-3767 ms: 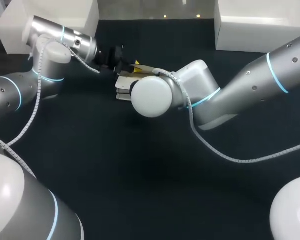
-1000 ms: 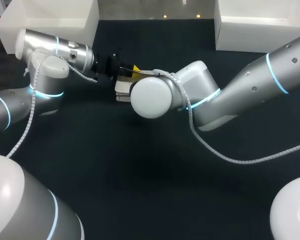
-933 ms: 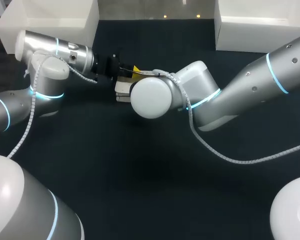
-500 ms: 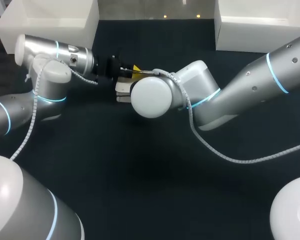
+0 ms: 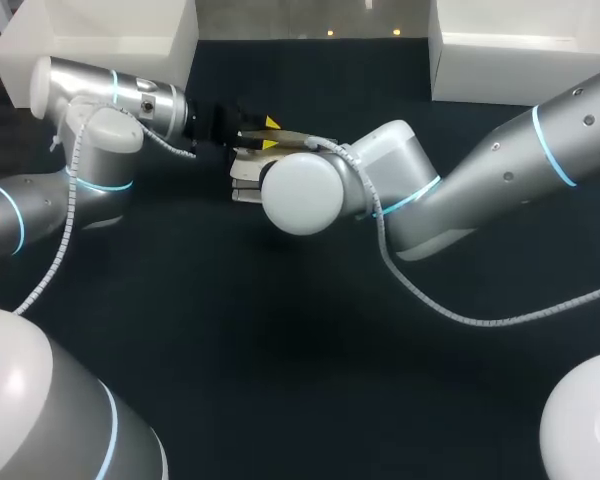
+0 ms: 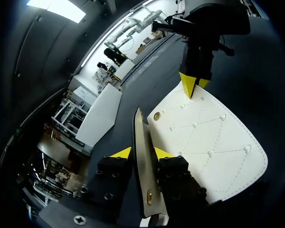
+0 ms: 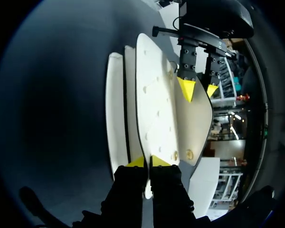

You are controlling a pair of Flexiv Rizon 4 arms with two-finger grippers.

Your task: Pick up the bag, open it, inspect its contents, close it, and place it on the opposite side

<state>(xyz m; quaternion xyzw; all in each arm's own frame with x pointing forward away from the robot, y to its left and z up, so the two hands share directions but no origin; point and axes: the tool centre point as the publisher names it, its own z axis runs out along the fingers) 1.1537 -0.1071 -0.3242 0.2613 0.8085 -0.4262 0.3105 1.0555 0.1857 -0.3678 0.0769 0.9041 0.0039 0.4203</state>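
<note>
The white bag (image 5: 242, 182) is being kept on the dark tabletop (image 5: 280, 360), with both arms meeting over it. Its flap (image 6: 209, 137) is being held raised off the bag's body. In the right wrist view, the stacked white layers of that body are being shown beside the flap. One edge of the quilted front panel is being pinched by the right gripper (image 7: 147, 162), whose fingers are clenched on it from both sides. Two round metal snaps (image 7: 175, 155) are being shown just beside that grip, one on the panel and one on the flap. One edge of the flap is being straddled by the left gripper (image 6: 142, 152). Its fingers are being held slightly spread and released, one on each face of the flap, so the thin edge is being seen upright between the yellow tips. The left arm (image 5: 90, 120) is being brought in low and level toward the bag. Most of the bag is being hidden in the head view by the round wrist joint of the right arm (image 5: 480, 170), which is being held above it.
</note>
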